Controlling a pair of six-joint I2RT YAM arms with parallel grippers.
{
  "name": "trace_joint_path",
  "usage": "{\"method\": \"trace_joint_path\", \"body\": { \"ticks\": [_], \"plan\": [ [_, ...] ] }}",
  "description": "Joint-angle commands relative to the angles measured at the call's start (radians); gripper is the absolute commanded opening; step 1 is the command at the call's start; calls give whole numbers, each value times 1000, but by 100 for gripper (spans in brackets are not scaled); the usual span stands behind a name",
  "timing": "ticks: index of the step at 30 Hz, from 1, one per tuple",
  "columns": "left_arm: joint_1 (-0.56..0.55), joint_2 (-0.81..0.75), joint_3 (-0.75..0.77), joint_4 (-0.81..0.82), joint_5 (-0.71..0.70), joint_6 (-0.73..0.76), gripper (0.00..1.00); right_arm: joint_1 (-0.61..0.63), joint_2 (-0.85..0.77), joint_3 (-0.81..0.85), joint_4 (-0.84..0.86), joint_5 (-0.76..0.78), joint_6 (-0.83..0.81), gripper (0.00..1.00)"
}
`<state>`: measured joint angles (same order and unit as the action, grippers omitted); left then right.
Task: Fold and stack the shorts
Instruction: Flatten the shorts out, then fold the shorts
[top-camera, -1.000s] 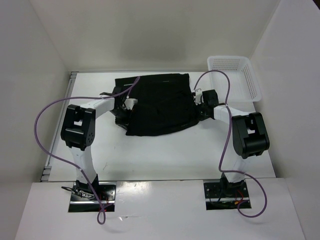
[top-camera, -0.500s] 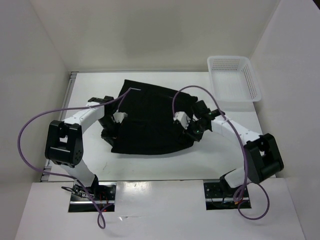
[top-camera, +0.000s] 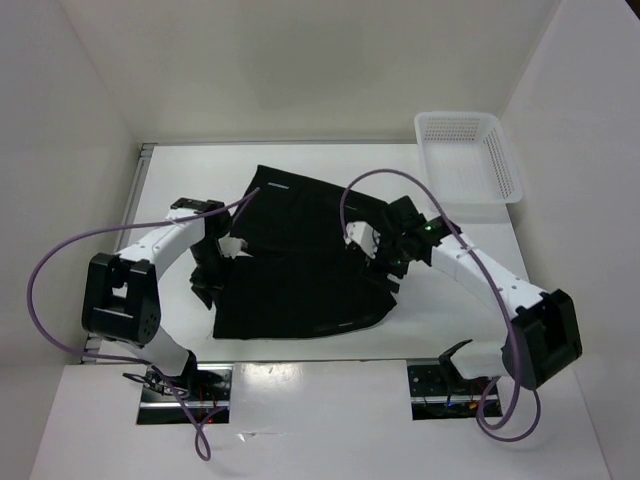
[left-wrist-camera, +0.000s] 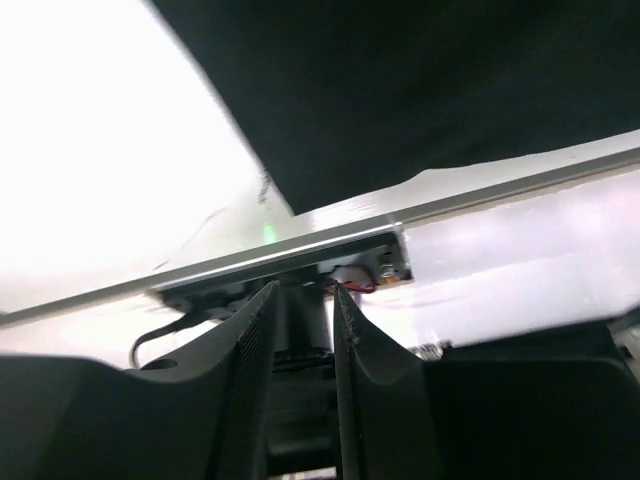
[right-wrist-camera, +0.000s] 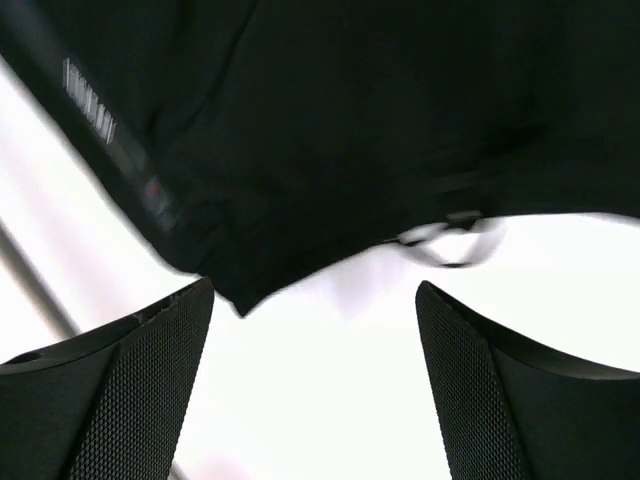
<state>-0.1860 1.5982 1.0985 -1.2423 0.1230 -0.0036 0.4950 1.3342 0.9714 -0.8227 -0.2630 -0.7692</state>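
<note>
The black shorts (top-camera: 300, 270) lie spread and partly doubled over in the middle of the white table (top-camera: 450, 310). My left gripper (top-camera: 204, 292) hangs at their left edge and points toward the near side. In the left wrist view its fingers (left-wrist-camera: 260, 330) stand a narrow gap apart with nothing between them, and the shorts (left-wrist-camera: 420, 90) fill the top. My right gripper (top-camera: 388, 266) hovers over the shorts' right edge. In the right wrist view the right gripper (right-wrist-camera: 315, 290) is wide open above bare table, just short of the shorts (right-wrist-camera: 350, 120).
A white mesh basket (top-camera: 470, 155) stands at the back right corner. White walls close in the table on the left, back and right. Both arms' purple cables (top-camera: 60, 270) loop above the surface. The arms' base plates (top-camera: 185, 392) sit along the near edge.
Both grippers pulled the shorts from the back of the table toward the near side, then opened and let the fabric go. The right jaws now stand much wider than the left.
</note>
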Motion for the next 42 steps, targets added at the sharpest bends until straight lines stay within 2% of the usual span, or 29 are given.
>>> {"method": "trace_joint_path", "body": {
  "ticks": [1,3,4,6,7,8,9,10,11,13,16,20,26,30,35,38,40,42],
  "plan": [
    [19,-50,60,-52,-98,4,36,-3,-108,157,78,4,66,87],
    [55,-17,159,-30,-77,4,36,-3,-119,170,163,-16,137,84],
    [56,2,200,50,-68,4,36,-3,-119,170,274,-16,222,79],
    [56,61,303,165,-56,4,36,-3,-31,170,364,-4,290,65],
    [56,84,331,291,-56,4,37,-3,79,182,413,16,357,60],
    [56,144,357,347,-72,4,37,-3,145,231,425,56,392,48],
    [56,178,420,435,-100,4,37,-3,207,251,459,74,439,42],
    [45,215,452,466,-100,4,37,-16,286,260,493,85,455,36],
    [45,285,483,492,-100,4,37,-25,316,260,528,122,455,26],
    [34,386,570,544,-76,4,37,-41,415,289,570,169,493,16],
    [22,512,673,554,-39,4,37,-94,549,368,539,182,570,15],
    [2,618,710,554,-19,4,37,-95,646,452,485,235,593,5],
    [2,733,758,554,-29,4,40,-95,838,605,376,332,642,0],
    [11,841,877,515,-51,4,41,-95,994,811,366,441,651,0],
    [51,996,1196,478,-22,4,45,-95,1189,1154,320,537,708,0],
    [63,1022,1291,478,-23,4,49,-73,1229,1286,336,585,728,0],
    [51,1004,1301,478,1,4,55,-61,1229,1342,356,613,728,0],
    [51,941,1290,478,27,4,56,-49,1183,1362,367,613,728,10]
  ]
}}
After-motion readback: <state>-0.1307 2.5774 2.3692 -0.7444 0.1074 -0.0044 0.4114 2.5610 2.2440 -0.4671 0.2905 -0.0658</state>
